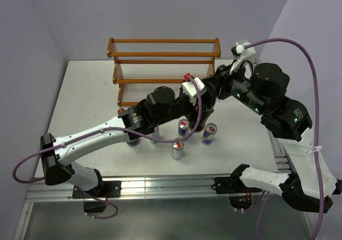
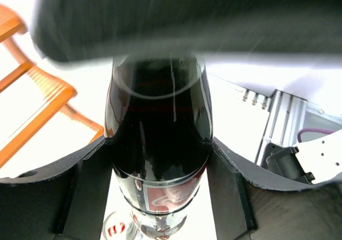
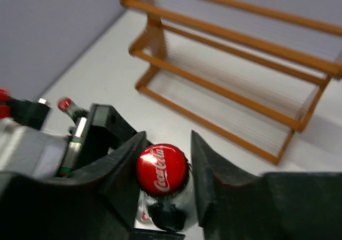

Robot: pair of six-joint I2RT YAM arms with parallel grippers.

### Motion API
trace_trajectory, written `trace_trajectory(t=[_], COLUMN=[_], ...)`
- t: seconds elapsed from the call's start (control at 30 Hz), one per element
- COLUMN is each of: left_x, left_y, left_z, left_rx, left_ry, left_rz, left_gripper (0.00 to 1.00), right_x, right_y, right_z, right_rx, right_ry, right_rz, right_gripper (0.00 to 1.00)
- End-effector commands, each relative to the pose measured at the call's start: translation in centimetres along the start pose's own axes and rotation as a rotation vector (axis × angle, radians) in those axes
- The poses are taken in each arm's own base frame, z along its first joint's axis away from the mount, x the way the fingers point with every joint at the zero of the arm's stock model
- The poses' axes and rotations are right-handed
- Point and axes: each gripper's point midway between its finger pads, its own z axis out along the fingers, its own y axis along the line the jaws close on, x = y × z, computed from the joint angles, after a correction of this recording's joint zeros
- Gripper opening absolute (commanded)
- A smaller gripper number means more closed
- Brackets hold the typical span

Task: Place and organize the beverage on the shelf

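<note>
We judged the tall dark cola bottle (image 2: 159, 117) heavy and slick: left pincer (image 2: 158, 157) clamped its body, right pincer (image 3: 163, 155) pinched its red cap (image 3: 160, 170).

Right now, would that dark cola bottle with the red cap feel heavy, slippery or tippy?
The cola bottle looks filled with dark liquid up its shoulder, so probably heavy for its size. Its glossy, reflective wall suggests it may be slippery and stiff, perhaps glass. Tall and narrow, it could tip if pushed near the red cap.
</note>
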Motion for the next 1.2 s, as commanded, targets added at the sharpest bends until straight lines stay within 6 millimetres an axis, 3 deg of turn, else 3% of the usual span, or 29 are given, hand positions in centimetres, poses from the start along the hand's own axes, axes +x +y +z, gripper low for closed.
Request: trace_trajectory(t=[0.0, 0.17, 0.23, 0.4, 0.53, 0.67, 0.8, 0.83, 1.07, 1.17], left_x=[-11.3, -14.7, -15.3, -18.2, -20.0, -22.1, -23.2, -24.3, -24.8, -25.9], left_y=[2.3, 3.2, 3.7, 6.5, 9.9, 14.8, 19.4, 20.5, 27.9, 29.6], left_z=[-4.4, -6.2, -6.5, -8.2, -9.7, -11.9, -13.3, -14.3, -15.9, -17.3], left_rx=[-0.132, -0.149, -0.163, -0.265, -0.374, -0.499, -0.644, -0.685, -0.821, -0.851], left_ry=[-0.356, -0.41, -0.418, -0.481, -0.515, -0.562, -0.569, -0.591, -0.549, -0.574], left_rz=[-0.071, -0.04, -0.035, -0.043, -0.068, -0.076, -0.023, 0.001, 0.041, 0.06], left_gripper=[0.0, 0.0, 0.0, 0.0, 0.0, 0.0, 0.01, 0.0, 0.0, 0.0], right_x=[-8.1, -8.2, -8.2, -7.4, -6.3, -4.6, -3.4, -2.9, -0.6, 0.0], right_y=[1.7, 0.8, 0.5, -1.0, -2.5, -3.9, -4.7, -4.8, -5.5, -5.6], right_z=[-3.0, -4.0, -4.2, -5.2, -6.2, -7.3, -7.8, -7.8, -7.6, -7.4], right_rx=[-0.069, -0.026, -0.015, 0.058, 0.125, 0.181, 0.214, 0.219, 0.245, 0.252], right_ry=[-0.316, -0.344, -0.349, -0.363, -0.385, -0.399, -0.4, -0.391, -0.356, -0.343], right_rz=[0.082, 0.092, 0.091, 0.095, 0.102, 0.113, 0.121, 0.121, 0.129, 0.13], right_gripper=[0.5, 0.67, 0.69, 0.86, 0.92, 0.98, 0.99, 0.99, 0.99, 0.99])
